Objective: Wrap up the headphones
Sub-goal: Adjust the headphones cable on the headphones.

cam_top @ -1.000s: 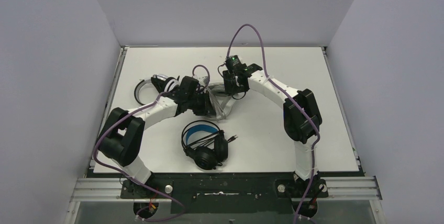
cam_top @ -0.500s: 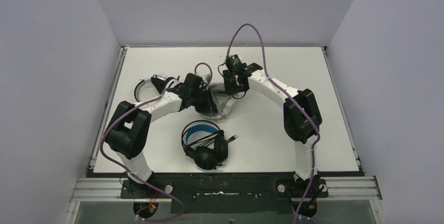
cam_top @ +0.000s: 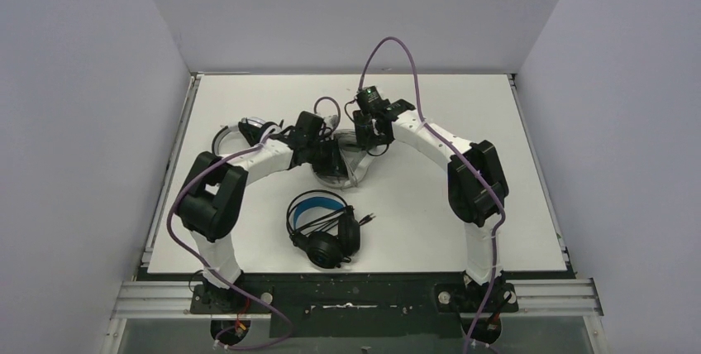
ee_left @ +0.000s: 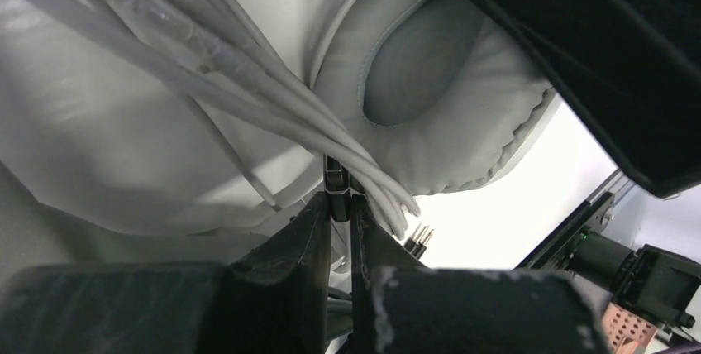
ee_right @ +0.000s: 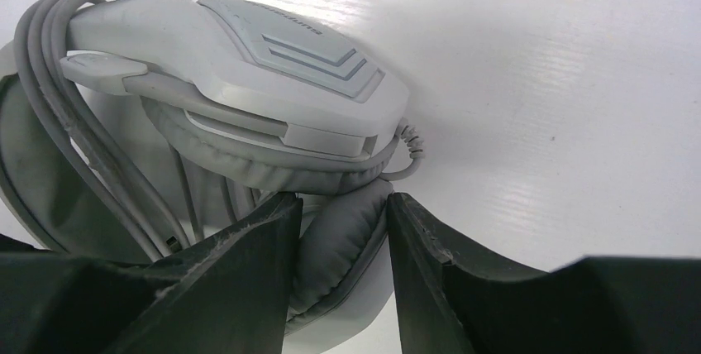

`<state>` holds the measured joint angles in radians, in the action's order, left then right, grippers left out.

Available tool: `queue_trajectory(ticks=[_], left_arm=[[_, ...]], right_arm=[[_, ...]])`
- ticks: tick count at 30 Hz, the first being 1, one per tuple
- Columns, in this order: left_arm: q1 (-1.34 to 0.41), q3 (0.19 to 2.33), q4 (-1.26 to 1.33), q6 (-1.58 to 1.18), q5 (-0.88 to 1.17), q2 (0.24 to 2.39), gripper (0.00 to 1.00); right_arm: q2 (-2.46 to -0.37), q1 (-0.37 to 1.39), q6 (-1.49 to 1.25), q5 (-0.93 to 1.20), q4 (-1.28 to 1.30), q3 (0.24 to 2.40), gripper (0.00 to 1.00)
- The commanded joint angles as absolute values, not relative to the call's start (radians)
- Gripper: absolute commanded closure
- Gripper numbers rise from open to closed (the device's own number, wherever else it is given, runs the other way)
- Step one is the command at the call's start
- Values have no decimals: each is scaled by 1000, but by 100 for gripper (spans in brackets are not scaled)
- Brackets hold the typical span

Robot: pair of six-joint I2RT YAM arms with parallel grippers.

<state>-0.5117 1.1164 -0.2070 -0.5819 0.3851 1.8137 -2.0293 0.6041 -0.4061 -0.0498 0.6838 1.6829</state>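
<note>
Table (cam_top: 496, 122): white.
White headset (ee_right: 273, 64): mid-table, between both grippers.
Black headset (cam_top: 322, 230): nearer the arm bases, well apart.
Third headset (cam_top: 231, 135): left, behind the left arm.
Right gripper (ee_right: 340, 203): jaws clamping the ear pad (ee_right: 331, 246).
Left gripper (ee_left: 339, 203): jaws pinching the pale cable (ee_left: 273, 110).

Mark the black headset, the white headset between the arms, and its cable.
black headset (cam_top: 321, 251): top view, near ear cup.
white headset (ee_right: 281, 64): right wrist view, ear cup's outer shell.
cable (ee_left: 256, 93): left wrist view, bundled pale strands.
</note>
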Motion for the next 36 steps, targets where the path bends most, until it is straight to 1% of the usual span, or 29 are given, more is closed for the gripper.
queue_trajectory(ticks=[1,4,7,14,20,25,26,28,33,36], left_arm=[[-512,1233,-175,-405,470,1834,92],[-513,1115,16,-360,522,1775,84],[-525,1043,108,-337,541,1764,81],[-530,943,316,-333,515,1758,81],[-517,863,490,-372,556,1763,80],[-518,809,483,-413,470,1729,78],[-518,803,469,-424,450,1720,77],[-518,793,453,-443,429,1703,70],[-517,812,354,-437,402,1651,67],[-515,814,311,-436,384,1615,64]], right_arm=[[-2029,615,-425,-43,674,1716,58],[-2022,615,-425,-42,667,1710,58],[-2020,614,-425,-42,662,1706,58],[-2023,613,-427,-38,654,1704,58],[-2024,614,-424,-32,652,1707,58],[-2028,612,-424,-22,651,1706,58],[-2029,612,-425,-24,650,1707,58],[-2031,612,-425,-22,649,1707,58],[-2033,609,-425,-28,653,1707,57],[-2030,606,-424,-38,665,1711,54]])
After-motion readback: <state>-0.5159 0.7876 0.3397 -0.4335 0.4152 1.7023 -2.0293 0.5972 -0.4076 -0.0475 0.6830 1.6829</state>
